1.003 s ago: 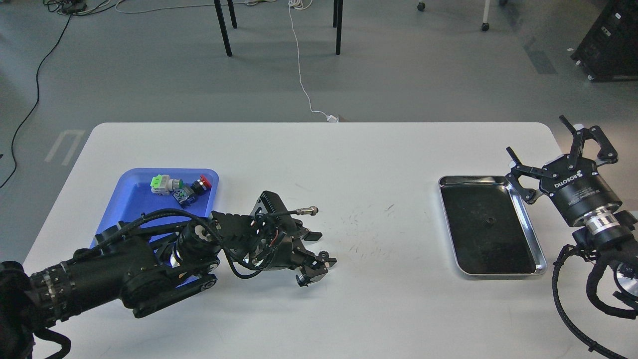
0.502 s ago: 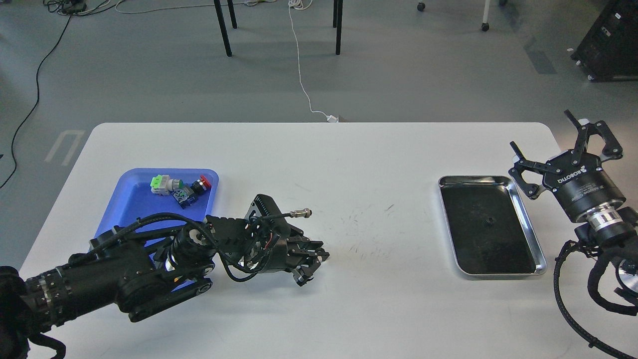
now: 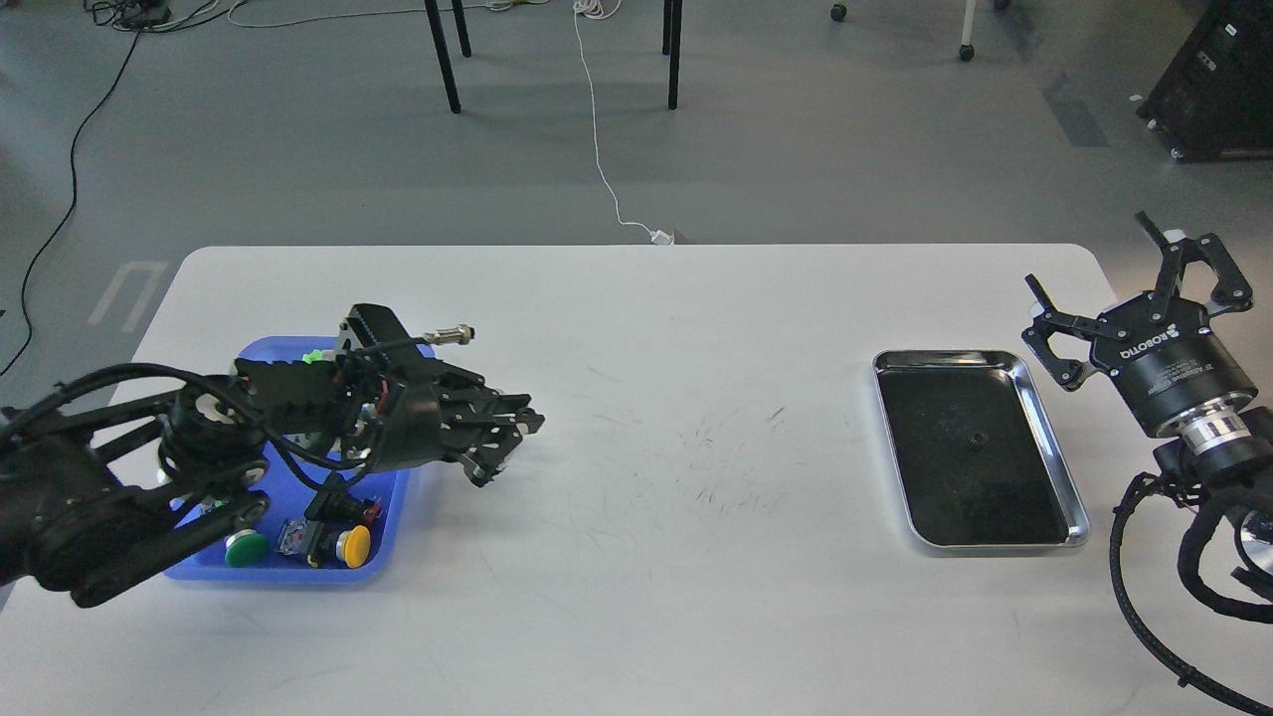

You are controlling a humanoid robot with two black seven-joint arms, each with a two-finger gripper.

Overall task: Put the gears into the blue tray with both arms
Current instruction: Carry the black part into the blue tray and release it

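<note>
The left gripper (image 3: 507, 443) hangs just past the right edge of the blue tray (image 3: 261, 360), over the bare white tabletop (image 3: 636, 617), and its fingers are drawn in close together; whether a gear sits pinched between them I cannot tell, because the tips are dark and bunched. The left arm (image 3: 119, 487) lies across the blue tray, covering much of its middle. In the near end of the blue tray sit push-button switches: a green-capped one (image 3: 244, 548) and a yellow-capped one (image 3: 354, 544), side by side, with a bright green bit (image 3: 314, 354) peeking out at the tray's far end behind the arm. Well apart from the blue tray, on the right side of the tabletop, lies the steel tray (image 3: 1056, 467), shiny-rimmed with a dark bottom, and only a small mark shows near the middle of that dark bottom, with no gear on it. The right gripper (image 3: 1129, 288) hovers beyond the steel tray's far right corner, just off its rim, with its fingers spread wide and nothing between them. No gear shows in the uncovered parts of the blue tray.
</note>
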